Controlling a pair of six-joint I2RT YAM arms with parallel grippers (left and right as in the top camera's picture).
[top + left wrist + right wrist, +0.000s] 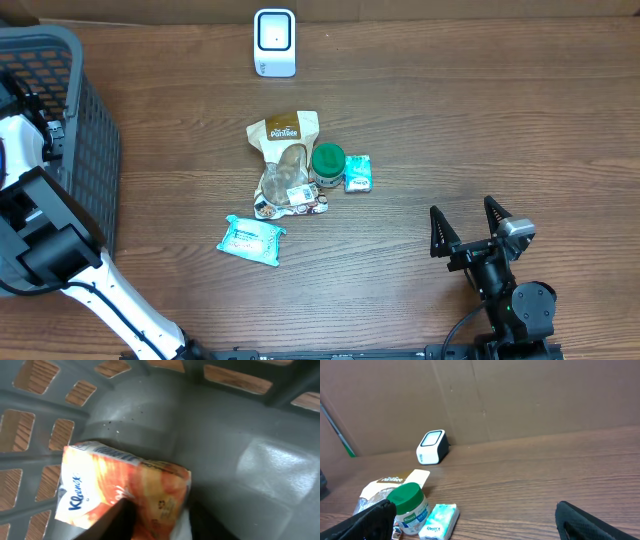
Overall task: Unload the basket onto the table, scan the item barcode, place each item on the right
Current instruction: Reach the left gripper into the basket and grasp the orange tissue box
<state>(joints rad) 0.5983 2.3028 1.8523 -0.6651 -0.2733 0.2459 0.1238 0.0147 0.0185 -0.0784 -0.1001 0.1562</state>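
Orange pack aslant in basket, seemingly within left end effector; cannot tell whether clamped; right end effector spread wide, well apart.

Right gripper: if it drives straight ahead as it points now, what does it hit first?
Way looks free: the right gripper points across bare table toward the cardboard wall at the back. The green-lidded jar and tissue pack sit left of its line, though the margin is hard to judge.
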